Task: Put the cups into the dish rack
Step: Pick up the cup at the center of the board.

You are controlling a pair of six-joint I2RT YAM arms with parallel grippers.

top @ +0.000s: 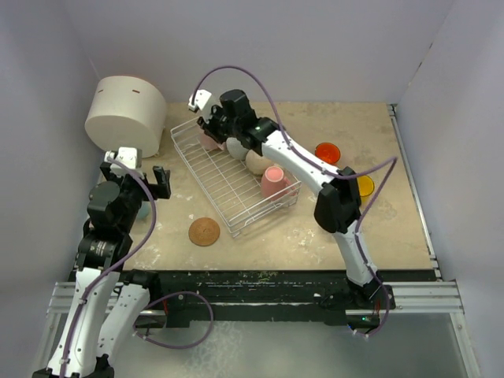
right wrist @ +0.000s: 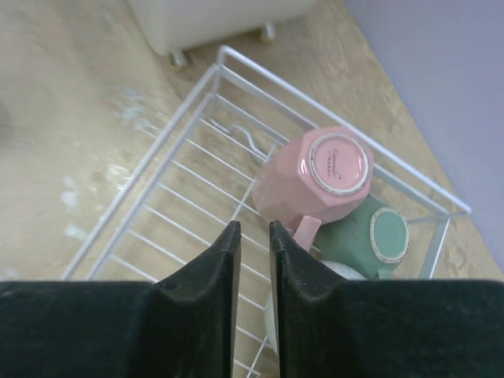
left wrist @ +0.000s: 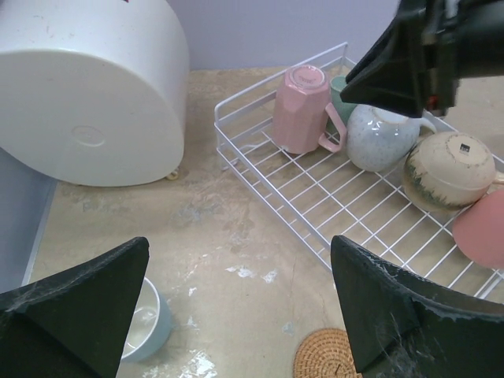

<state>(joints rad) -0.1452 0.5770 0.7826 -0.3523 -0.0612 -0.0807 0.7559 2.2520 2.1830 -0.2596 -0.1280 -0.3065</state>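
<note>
The white wire dish rack (top: 223, 183) lies mid-table and holds several upturned cups: a faceted pink one (right wrist: 319, 177), a teal one (right wrist: 370, 236), a white speckled one (left wrist: 382, 138), a beige one (left wrist: 449, 169) and a second pink one (top: 273, 181). My right gripper (right wrist: 253, 230) hovers over the rack's far end beside the faceted pink cup, jaws nearly together with nothing between them. An orange cup (top: 327, 152) and a yellow cup (top: 364, 186) stand on the table to the right. My left gripper (left wrist: 240, 260) is open and empty, left of the rack, over a light blue cup (left wrist: 146, 319).
A large white cylindrical container (top: 126, 114) lies at the back left, close to the rack's far corner. A round cork coaster (top: 204, 231) lies in front of the rack. Walls close in the table on the left, back and right.
</note>
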